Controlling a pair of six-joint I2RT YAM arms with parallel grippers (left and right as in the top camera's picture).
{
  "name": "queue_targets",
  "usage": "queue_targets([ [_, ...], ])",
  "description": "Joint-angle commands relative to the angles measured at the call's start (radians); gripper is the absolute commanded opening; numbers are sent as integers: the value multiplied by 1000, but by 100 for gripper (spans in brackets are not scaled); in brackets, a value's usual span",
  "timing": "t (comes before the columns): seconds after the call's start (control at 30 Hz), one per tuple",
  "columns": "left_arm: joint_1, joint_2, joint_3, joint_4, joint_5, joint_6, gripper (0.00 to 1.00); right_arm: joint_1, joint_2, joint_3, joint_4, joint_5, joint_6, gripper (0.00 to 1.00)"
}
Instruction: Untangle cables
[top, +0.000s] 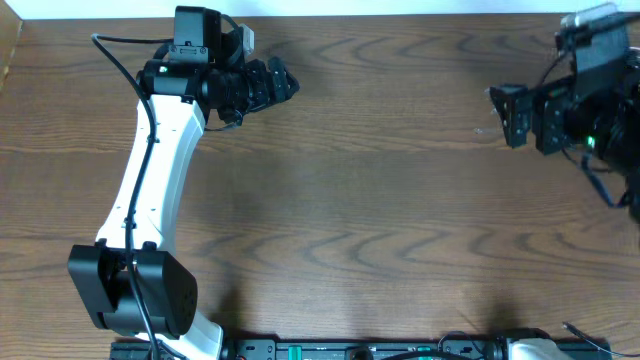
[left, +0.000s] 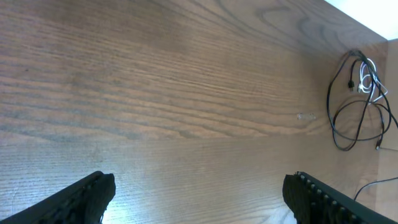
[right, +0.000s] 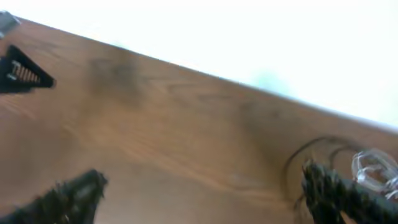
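Prob. approach phase: left claw (left: 199, 194) & right claw (right: 205, 186) both apart, empty. Nxt: reach cables (left: 367, 84) (at surface (left: 186, 93) edge), pinch 1 strand.

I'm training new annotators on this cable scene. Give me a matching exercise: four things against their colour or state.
1 left pincer
2 right pincer
3 long cables
4 short cable

a white, bunched up
b black, wide loops
c open, close beside the cables
d open, far across the table from the cables

Pairs: 1-d, 2-c, 3-b, 4-a
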Motion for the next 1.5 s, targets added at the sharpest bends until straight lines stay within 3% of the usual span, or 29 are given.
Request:
queue_targets([
  [0.0,2,-15,-10,0,-12,3,92,-15,-106,-218,129,7,-109,99],
  [0.47,2,-15,-10,0,-12,3,91,-51,-647,-1240,930,6,-116,99],
  [0.73,2,-15,-10,0,-12,3,92,-51,-1012,-1629,1116,5,-116,99],
  [0.97,2,-15,-10,0,-12,3,92,-49,-1194,-1755,1070,-12,-100,99],
  [1.13,2,-15,-10,0,-12,3,92,-48,-1209,-1756,993,-2,-101,99],
  [1.47,2,-15,-10,0,-12,3,91,-48,-1217,-1756,993,3,-101,99],
])
